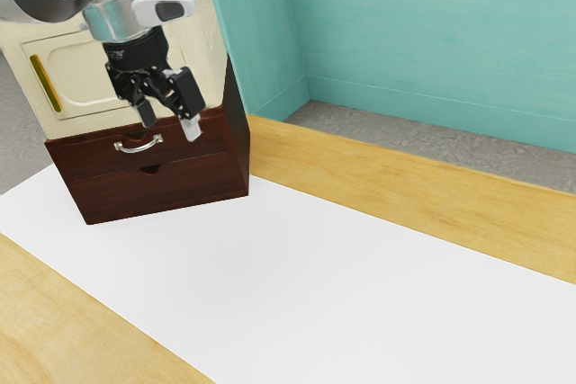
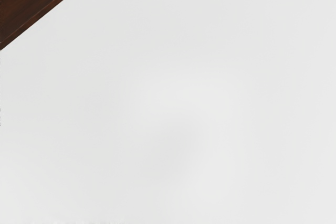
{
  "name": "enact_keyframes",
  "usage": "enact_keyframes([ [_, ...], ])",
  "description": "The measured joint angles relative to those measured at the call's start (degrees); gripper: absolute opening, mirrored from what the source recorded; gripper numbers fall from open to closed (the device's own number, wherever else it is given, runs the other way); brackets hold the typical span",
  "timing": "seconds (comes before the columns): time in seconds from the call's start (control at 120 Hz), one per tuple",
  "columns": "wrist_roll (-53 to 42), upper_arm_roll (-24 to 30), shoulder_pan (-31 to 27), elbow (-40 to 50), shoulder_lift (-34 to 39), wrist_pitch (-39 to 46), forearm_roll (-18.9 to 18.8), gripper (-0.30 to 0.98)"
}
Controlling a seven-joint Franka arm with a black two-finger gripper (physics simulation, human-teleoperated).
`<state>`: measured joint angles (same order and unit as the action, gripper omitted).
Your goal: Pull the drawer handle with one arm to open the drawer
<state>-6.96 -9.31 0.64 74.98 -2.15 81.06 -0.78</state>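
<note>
Worktop (image 1: 67, 317) foremost; claw (image 1: 169, 121), fingers apart, noted near silver handle (image 1: 139, 148) of upper drawer (image 1: 85, 159): recommend straddling it squarely, closing firmly, then drawing straight outward.

The two-drawer cabinet (image 1: 159, 195) looks like dark, reddish wood with a satin surface, its curved handle (image 1: 139, 147) shiny metal. The tabletop (image 1: 378, 182) is grained, pale wood; the white sheet (image 1: 297, 285) looks smooth and matt.

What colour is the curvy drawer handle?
Shiny silver; the exterior view shows the handle best.
</note>
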Motion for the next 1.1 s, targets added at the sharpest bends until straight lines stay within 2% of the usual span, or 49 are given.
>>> enact_keyframes([
  [0.15, -0.28, -0.05, -2.78, -0.61, 0.03, -0.09, 1.84, 0.69],
  [0.233, -0.27, 0.36, -4.30, -11.59, 1.73, -1.30, 2.11, 0.69],
  [0.3, -0.28, 0.54, -5.12, -15.31, 3.87, -2.40, 2.15, 0.69],
  [0.458, -0.33, 1.80, -6.49, -16.19, 3.66, -3.75, 3.41, 0.69],
  [0.6, -0.26, 2.11, -4.81, -15.63, 0.39, -3.77, 4.12, 0.69],
  [0.667, -0.23, 2.19, -3.27, -8.99, 2.74, -2.70, 4.31, 0.69],
  [0.783, -0.18, 4.34, -2.57, 13.73, 15.66, 4.47, 4.55, 0.69],
  [0.858, -0.08, 7.65, -2.07, 25.87, 23.39, 8.15, 4.63, 0.68],
  [1.017, 1.38, 8.35, 2.06, 38.93, 32.46, 9.13, 4.50, 0.69],
  [1.1, -2.22, 6.89, 2.94, 40.78, 34.05, 10.11, 1.18, 0.68],
])
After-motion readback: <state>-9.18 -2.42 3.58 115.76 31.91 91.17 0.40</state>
